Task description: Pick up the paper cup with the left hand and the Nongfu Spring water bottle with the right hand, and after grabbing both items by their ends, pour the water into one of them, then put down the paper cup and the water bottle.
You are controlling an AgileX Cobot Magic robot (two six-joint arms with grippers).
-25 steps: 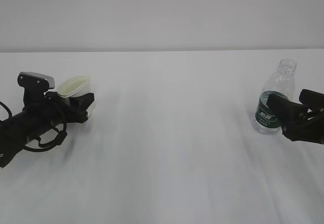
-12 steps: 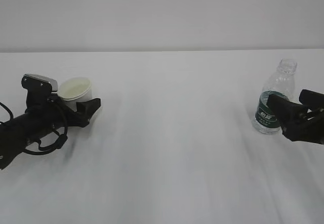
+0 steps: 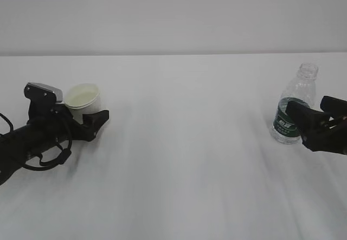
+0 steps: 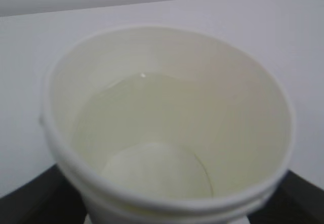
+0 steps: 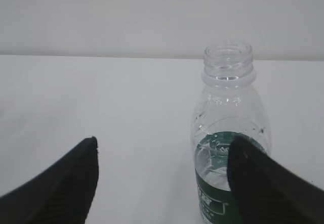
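Paper cups: one, the paper cup (image 3: 83,100), off-white with a rolled rim, standing upright.
Bottles: one, the Nongfu Spring water bottle (image 3: 293,107), clear plastic with a dark green label and an open neck.
Bodies of liquid: one seen for certain, the water (image 4: 147,138) lying in the cup; whether the bottle holds any cannot be told.
Tools: two, the left hand (image 3: 92,122) and the right hand (image 3: 314,115), one at each side of the exterior view.
Robot arms: two, one behind each tool.
Camera boxes: one in sight, the grey camera box (image 3: 42,90) on the left arm.
Tables: one, the white table (image 3: 184,159).
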